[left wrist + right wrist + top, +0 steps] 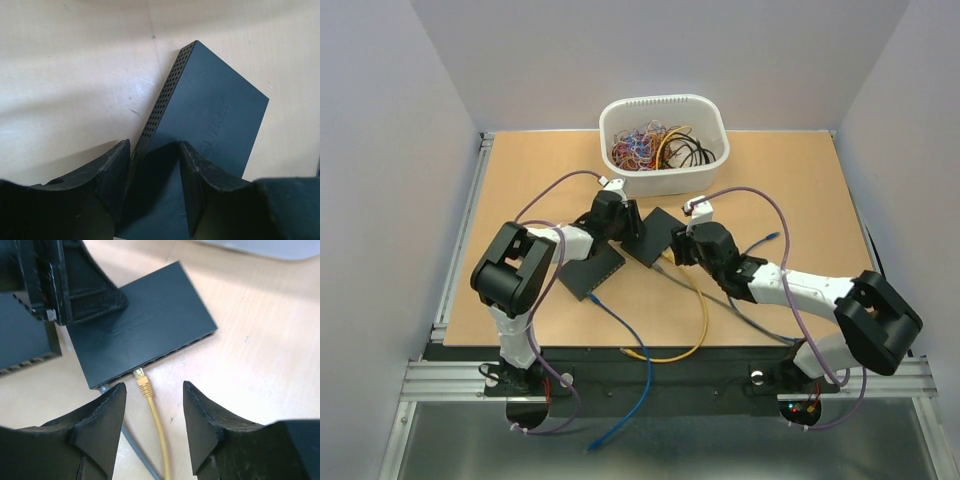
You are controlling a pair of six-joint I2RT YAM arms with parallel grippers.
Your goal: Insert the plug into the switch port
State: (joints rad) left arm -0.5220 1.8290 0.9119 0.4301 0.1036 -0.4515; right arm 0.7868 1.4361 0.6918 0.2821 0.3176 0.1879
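Note:
The black switch point(150, 320) lies flat on the wooden table, also in the top view point(655, 232). The yellow plug point(143, 384) sits with its clear tip in a port on the switch's front edge, and its yellow cable point(161, 440) trails back between my right fingers. My right gripper point(154, 405) stands open just behind the plug, touching neither plug nor cable. My left gripper point(155, 150) is open and straddles the switch's point(215, 115) perforated side edge, one finger beside the wall and the other over the top face.
A second black switch point(588, 272) lies to the left with a blue cable point(640, 350) in it. A grey cable point(135, 445) enters the first switch left of the yellow plug. A white bin point(665, 145) of loose cables stands at the back.

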